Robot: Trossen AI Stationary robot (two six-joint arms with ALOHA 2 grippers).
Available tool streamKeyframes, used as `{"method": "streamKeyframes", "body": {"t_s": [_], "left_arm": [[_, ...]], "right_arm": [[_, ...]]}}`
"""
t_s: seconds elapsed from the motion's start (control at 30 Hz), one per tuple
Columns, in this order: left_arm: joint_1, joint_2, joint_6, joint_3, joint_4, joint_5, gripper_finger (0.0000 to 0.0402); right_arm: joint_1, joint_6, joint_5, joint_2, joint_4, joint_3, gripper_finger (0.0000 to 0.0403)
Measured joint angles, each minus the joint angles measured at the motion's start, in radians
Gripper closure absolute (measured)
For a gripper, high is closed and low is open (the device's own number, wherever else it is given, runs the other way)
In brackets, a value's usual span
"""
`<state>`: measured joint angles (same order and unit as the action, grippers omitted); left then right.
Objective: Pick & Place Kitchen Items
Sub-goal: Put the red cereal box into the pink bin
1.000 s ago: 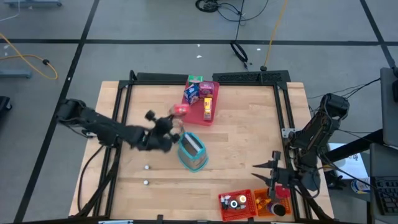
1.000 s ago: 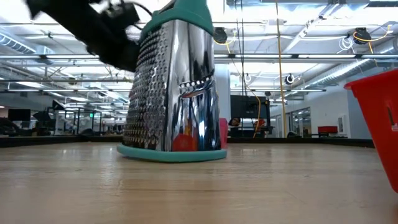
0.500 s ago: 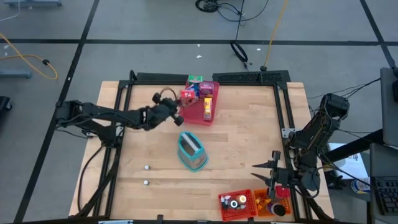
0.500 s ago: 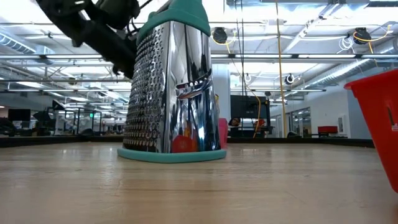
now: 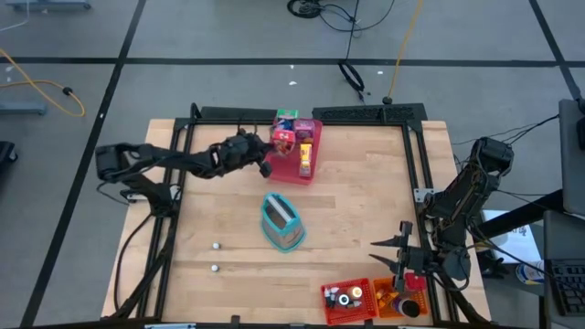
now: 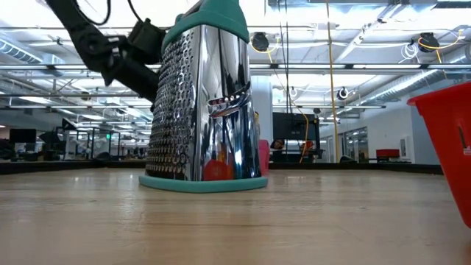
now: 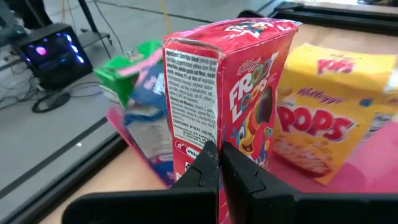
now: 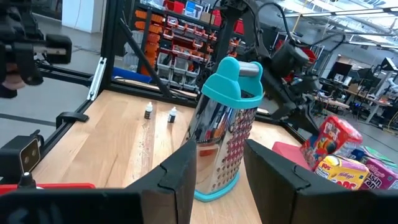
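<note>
The left gripper [image 5: 267,157] stands at the rear of the table, at the near edge of the pink tray [image 5: 312,170], with its jaws clenched on the lower edge of a red Froot Loops box [image 7: 233,93]; the box is upright and sits over the tray, just beside a yellow Corn Pops box [image 7: 326,118], with a green-and-blue packet [image 7: 140,78] behind it (the wrist view does not show whether the red box's base is already resting on the tray). One second ago this arm was beside the steel box grater [image 5: 281,222] at mid-table, with a small reddish item at its fingers; half a second ago it was partway toward the tray; it has now arrived there, so the carry appears complete and the release is judged to be the step in hand. The grater has not moved; two small white shakers [image 5: 216,245] remain on the front left of the table. The right gripper [image 5: 409,259] waits near the red bin [image 5: 329,303] and orange bin [image 5: 379,294] at the front right, unchanged, its jaws parted and empty.
</note>
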<state>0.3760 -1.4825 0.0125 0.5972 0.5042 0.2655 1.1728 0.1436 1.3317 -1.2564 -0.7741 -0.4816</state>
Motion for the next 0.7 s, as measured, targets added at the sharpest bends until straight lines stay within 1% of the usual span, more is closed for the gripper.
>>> {"method": "streamKeyframes", "body": {"t_s": [0.1,0.23,0.33,0.53,0.7], "left_arm": [[0.014,-0.066,0.007,0.0,0.078,-0.046,0.0401],[0.015,-0.146,0.013,0.0,0.208,-0.059,0.0401],[0.016,-0.192,0.014,0.0,0.271,-0.058,0.0401],[0.016,-0.206,0.026,0.0,0.265,-0.056,0.0384],[0.016,-0.206,0.038,0.0,0.272,-0.056,0.0344]], "right_arm": [[0.0,0.001,0.0,0.0,0.0,0.0,0.0277],[0.0,0.001,0.001,0.0,0.0,0.0,0.0277],[0.0,0.0,0.0,0.0,0.0,0.0,0.0277],[0.0,0.0,0.001,0.0,0.004,0.0,0.0277],[0.0,-0.004,0.001,0.0,0.018,0.002,0.0277]]}}
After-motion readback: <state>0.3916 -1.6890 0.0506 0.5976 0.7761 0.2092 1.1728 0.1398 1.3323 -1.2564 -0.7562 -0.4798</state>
